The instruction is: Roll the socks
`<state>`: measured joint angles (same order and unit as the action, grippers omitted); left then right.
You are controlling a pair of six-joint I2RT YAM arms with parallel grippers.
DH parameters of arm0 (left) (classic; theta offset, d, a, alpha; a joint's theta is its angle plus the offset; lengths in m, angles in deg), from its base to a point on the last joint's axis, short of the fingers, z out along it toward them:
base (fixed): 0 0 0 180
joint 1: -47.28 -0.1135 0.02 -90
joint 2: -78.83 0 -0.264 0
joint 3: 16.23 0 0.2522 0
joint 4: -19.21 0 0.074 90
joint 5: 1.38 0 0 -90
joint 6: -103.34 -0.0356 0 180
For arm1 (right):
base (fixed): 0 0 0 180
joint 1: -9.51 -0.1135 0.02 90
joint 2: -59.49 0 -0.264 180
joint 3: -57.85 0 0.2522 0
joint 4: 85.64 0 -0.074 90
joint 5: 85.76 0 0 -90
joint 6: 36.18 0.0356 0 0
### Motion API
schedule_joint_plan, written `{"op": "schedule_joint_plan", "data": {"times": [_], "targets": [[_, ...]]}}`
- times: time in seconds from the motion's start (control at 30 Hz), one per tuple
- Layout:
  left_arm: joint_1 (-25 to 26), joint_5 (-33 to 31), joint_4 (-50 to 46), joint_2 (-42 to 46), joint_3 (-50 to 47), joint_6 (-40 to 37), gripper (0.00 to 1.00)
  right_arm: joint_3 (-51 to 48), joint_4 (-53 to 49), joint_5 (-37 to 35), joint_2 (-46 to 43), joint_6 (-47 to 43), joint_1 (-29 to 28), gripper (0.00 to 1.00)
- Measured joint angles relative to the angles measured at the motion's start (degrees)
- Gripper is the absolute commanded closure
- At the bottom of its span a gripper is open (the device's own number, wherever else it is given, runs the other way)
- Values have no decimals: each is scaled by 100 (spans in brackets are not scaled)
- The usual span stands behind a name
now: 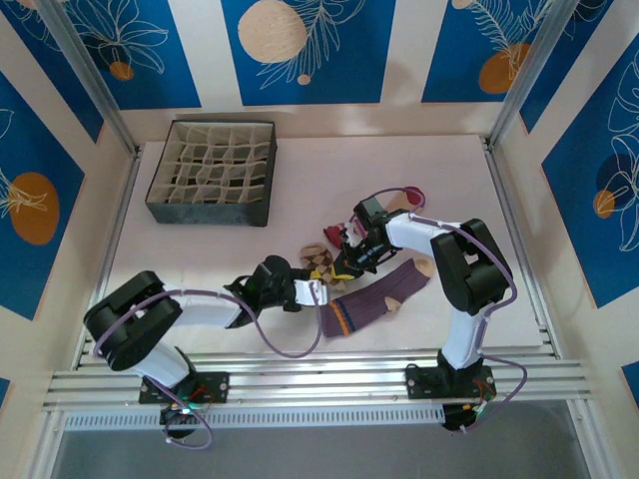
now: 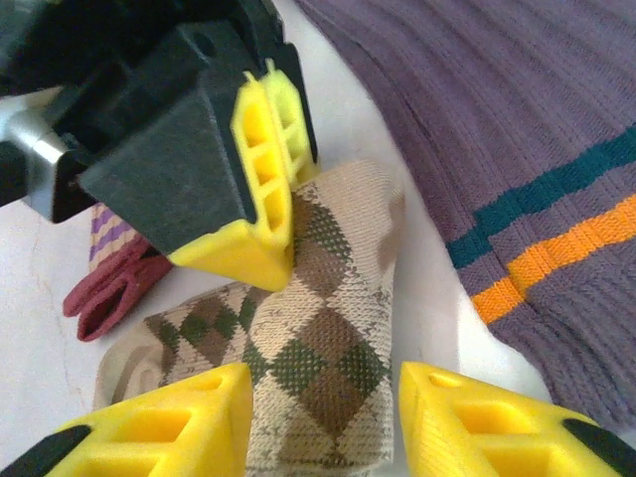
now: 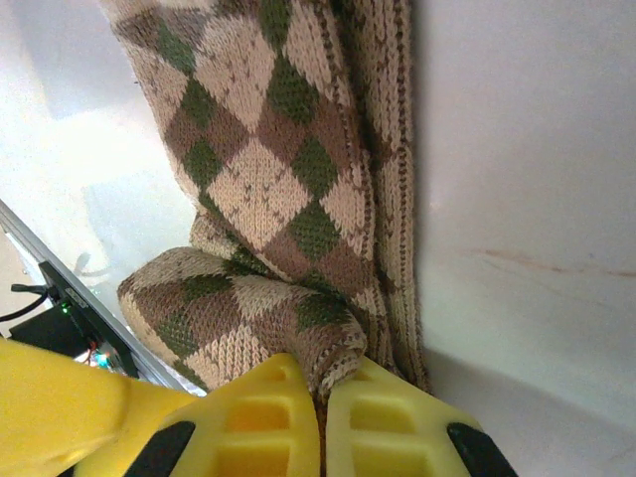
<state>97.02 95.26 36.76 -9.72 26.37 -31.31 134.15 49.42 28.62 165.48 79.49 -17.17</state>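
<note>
Pinching checkered sock (image 3: 268, 179) with right gripper (image 3: 323, 397), fingertips closed tight on its fold. I see left gripper (image 2: 323, 407) partly parted, straddling same sock. Sock lies mid table (image 1: 449, 190), purple sock (image 2: 517, 129) just beside.

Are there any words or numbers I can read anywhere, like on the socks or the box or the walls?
None: no words, numbers or labels can be read in any view.
The checkered sock has only diamonds, the purple sock only teal and orange stripes, the blue wall panels only leaf and circle drawings, and the divided box shows no writing.
</note>
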Motion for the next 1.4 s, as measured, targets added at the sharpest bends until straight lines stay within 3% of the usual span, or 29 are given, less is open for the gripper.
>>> {"op": "schedule_joint_plan", "data": {"times": [0.23,0.27,0.37,0.4,0.53,0.6,0.73,0.93,1.07,1.2,1.27,1.4], "targets": [[223,-337,232,-605,234,-164,60,15,-125,-20,0,0,0,100],[240,-385,293,-671,264,-164,63,15,-131,-26,0,0,0,100],[264,-481,358,-791,341,-153,90,15,-144,-68,0,0,7,100],[269,-503,313,-798,385,-136,99,15,-144,-96,0,0,20,95],[280,-520,35,-796,568,59,100,24,-146,-131,-9,9,87,65],[260,-461,-26,-791,577,201,100,33,-210,-153,-48,-9,87,58],[133,-122,-216,-785,686,507,100,122,-472,-216,-188,-2,79,59],[-76,444,-319,-785,732,911,100,549,-667,-321,-153,-28,61,78],[-131,662,-393,-785,758,1032,100,1045,-699,-319,337,-59,-90,86],[-131,903,-435,-785,761,1073,100,1311,-621,-304,922,-68,-262,85],[-136,973,-455,-782,761,1075,100,1320,-619,-297,1060,-83,-302,80],[-199,1047,-496,-748,752,1150,100,1364,-640,-264,1073,-116,-291,80]]}}
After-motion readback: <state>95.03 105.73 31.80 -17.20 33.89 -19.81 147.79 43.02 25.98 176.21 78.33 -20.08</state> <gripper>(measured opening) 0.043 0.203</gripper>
